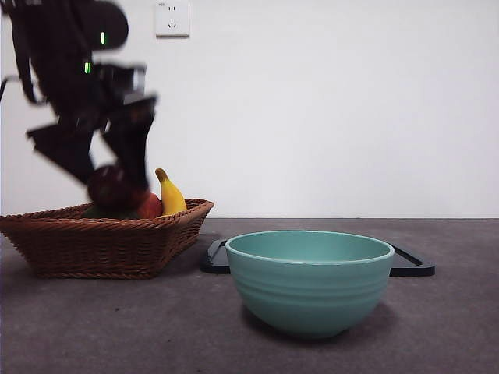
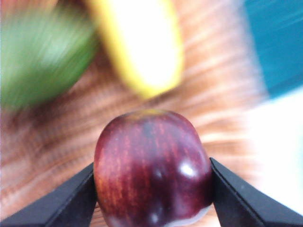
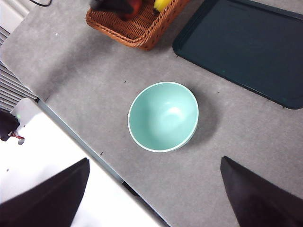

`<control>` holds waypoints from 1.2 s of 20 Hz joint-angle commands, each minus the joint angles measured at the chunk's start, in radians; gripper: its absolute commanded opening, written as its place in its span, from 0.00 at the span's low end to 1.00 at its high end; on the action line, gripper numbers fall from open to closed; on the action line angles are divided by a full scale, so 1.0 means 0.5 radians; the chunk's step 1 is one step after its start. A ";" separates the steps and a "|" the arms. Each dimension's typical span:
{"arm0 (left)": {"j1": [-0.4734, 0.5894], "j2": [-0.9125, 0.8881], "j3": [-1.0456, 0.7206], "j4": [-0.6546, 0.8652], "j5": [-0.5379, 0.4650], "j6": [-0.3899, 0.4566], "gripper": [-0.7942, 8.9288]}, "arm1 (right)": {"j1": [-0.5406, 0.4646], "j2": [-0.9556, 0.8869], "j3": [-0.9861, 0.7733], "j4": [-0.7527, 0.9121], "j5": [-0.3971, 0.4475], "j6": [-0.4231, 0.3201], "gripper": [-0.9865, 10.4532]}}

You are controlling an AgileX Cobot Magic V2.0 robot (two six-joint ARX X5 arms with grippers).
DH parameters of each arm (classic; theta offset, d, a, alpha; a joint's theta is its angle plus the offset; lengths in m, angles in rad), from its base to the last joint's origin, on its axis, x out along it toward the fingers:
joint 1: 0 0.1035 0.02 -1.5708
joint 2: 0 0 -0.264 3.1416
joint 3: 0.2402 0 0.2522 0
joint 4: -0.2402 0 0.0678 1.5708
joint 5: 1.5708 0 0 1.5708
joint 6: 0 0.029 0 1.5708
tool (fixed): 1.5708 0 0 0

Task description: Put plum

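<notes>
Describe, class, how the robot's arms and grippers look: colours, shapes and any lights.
The left gripper has two flat black jaws tapering to wedge tips. The right gripper has matching broad black jaws. In the front view the arm is black and blocky, with small green lights.

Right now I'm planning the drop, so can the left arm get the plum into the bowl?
Probably yes: the left tool already grips the plum above the basket, and the bowl is open and empty.

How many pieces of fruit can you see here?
4: the plum in the left gripper above the basket, plus a banana, a red apple and a green fruit inside. More may be hidden.
</notes>
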 commanded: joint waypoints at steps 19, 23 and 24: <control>-1.080 0.231 0.049 0.129 0.175 0.230 0.36 | 0.009 0.011 0.044 0.027 0.052 0.000 0.47; -1.090 0.335 0.049 0.182 0.175 0.251 0.37 | 0.009 0.011 0.044 0.028 0.052 0.000 0.47; -1.093 0.354 0.049 0.180 0.175 0.268 0.37 | 0.009 0.011 0.044 0.028 0.053 0.000 0.47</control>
